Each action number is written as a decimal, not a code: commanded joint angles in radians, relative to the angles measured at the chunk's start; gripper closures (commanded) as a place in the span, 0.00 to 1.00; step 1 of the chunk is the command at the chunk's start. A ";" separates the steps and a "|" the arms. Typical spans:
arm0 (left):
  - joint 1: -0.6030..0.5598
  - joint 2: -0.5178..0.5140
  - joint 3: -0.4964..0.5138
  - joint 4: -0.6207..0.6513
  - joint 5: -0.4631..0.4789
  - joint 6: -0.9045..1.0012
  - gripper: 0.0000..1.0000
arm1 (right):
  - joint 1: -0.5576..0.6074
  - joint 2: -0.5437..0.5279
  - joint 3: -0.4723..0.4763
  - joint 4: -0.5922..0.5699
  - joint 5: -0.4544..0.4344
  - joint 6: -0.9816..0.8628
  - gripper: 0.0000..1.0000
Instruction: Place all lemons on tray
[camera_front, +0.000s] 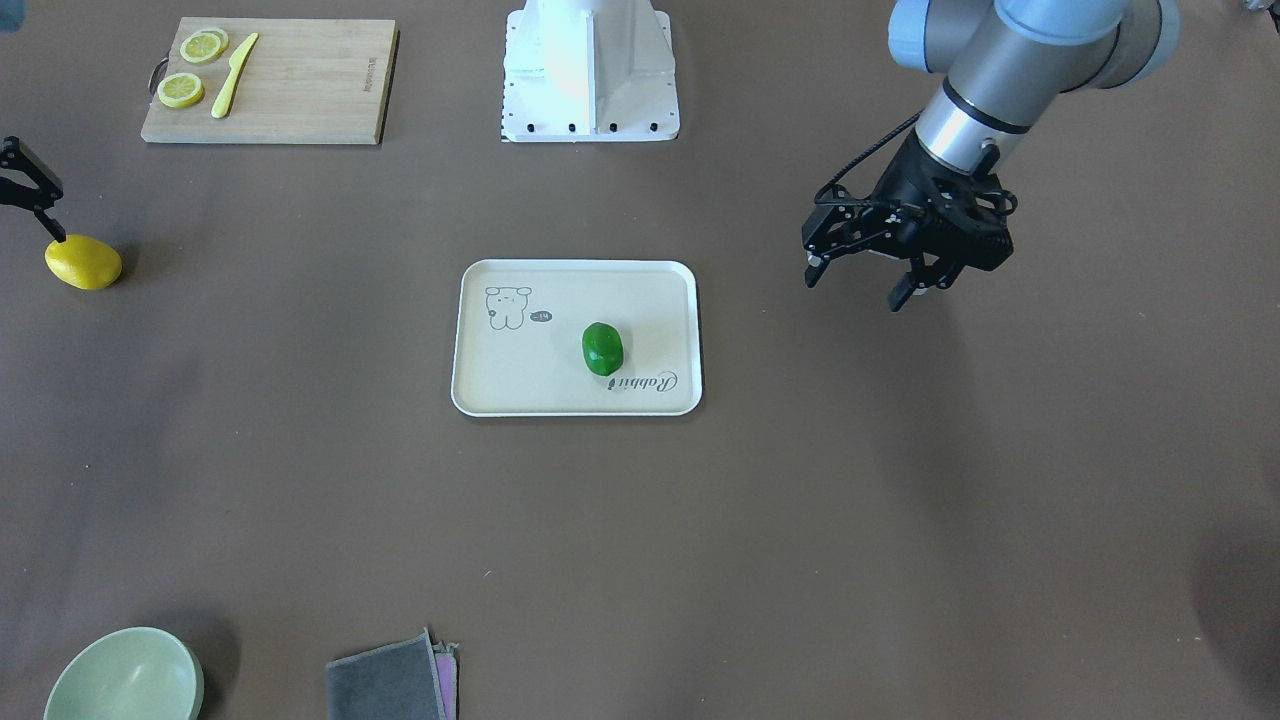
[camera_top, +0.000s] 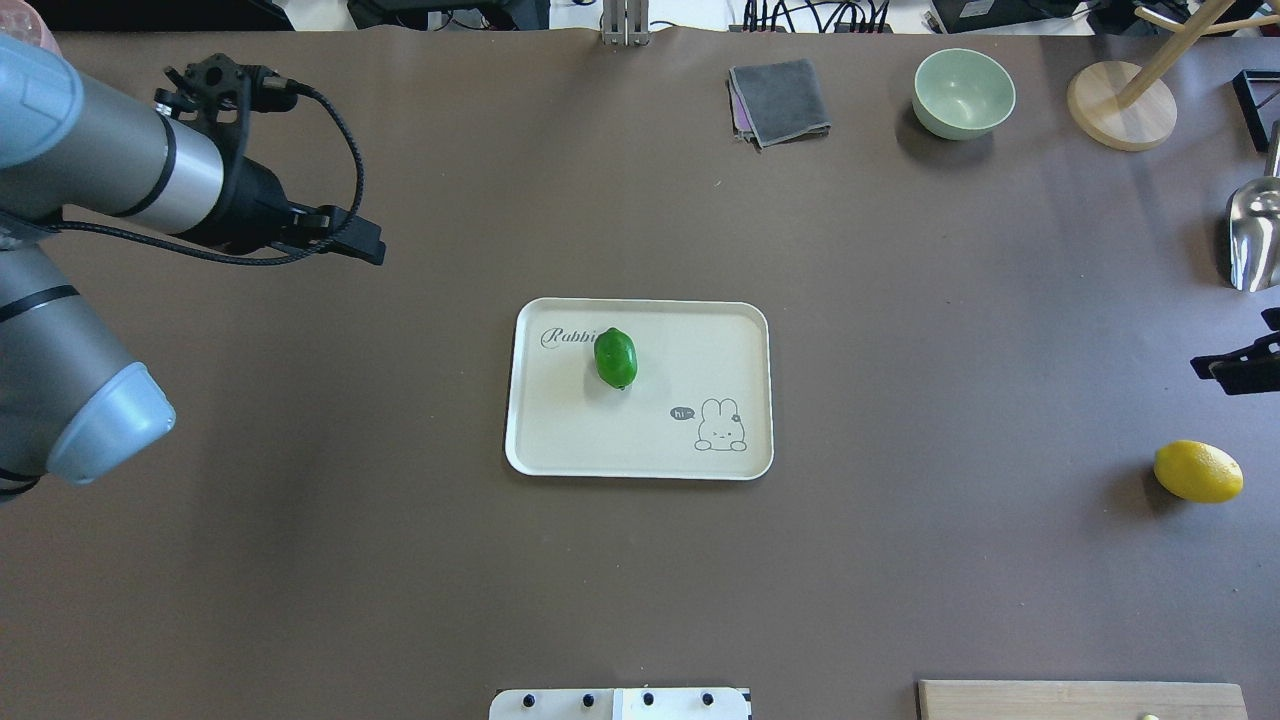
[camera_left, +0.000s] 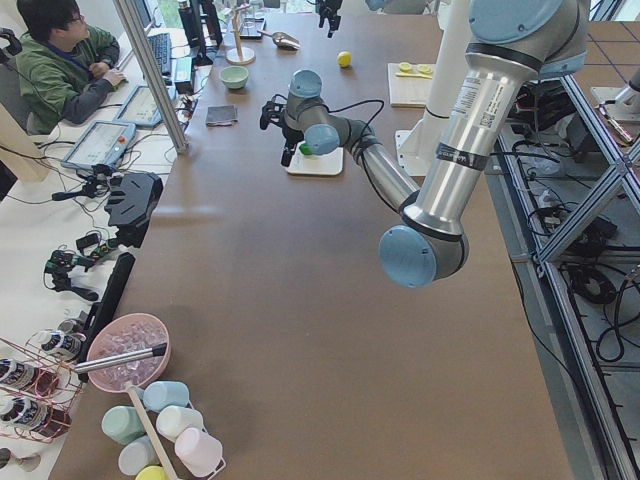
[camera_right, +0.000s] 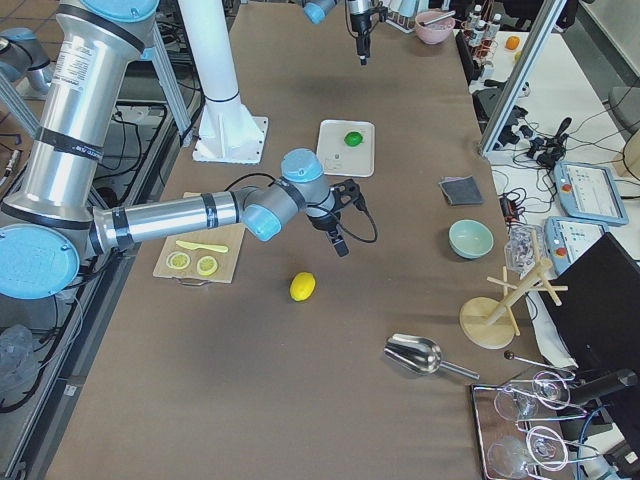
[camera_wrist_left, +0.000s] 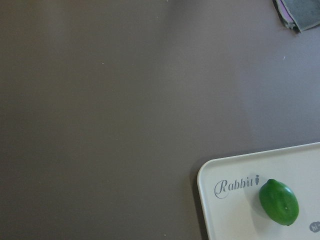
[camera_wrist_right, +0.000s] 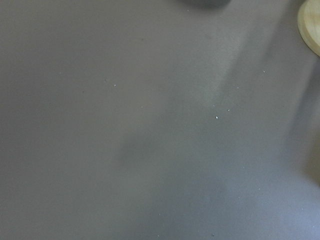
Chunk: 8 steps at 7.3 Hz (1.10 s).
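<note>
Now the green lemon (camera_front: 602, 348) lies on the tray (camera_front: 530, 385). The yellow lemon (camera_front: 83, 262) sits on the table (camera_front: 800, 520), just beside the right gripper (camera_front: 40, 205); how wide it stands I cannot tell. The left gripper (camera_front: 855, 290) hangs wide and empty.

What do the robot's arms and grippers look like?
The left arm and right arm are silver tubes with pale blue rounded joint caps and black rings. A black cable loops along the left wrist. The left gripper and right gripper are black, open-framed linkages ending in two slim fingers.
</note>
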 joint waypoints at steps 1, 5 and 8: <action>-0.127 0.104 0.011 0.002 -0.084 0.217 0.03 | -0.013 -0.060 -0.014 0.003 0.003 -0.236 0.01; -0.179 0.171 0.011 -0.001 -0.101 0.333 0.03 | -0.195 -0.092 -0.092 0.002 -0.027 -0.395 0.00; -0.181 0.186 0.008 -0.007 -0.103 0.332 0.03 | -0.228 -0.072 -0.143 0.003 -0.029 -0.395 0.00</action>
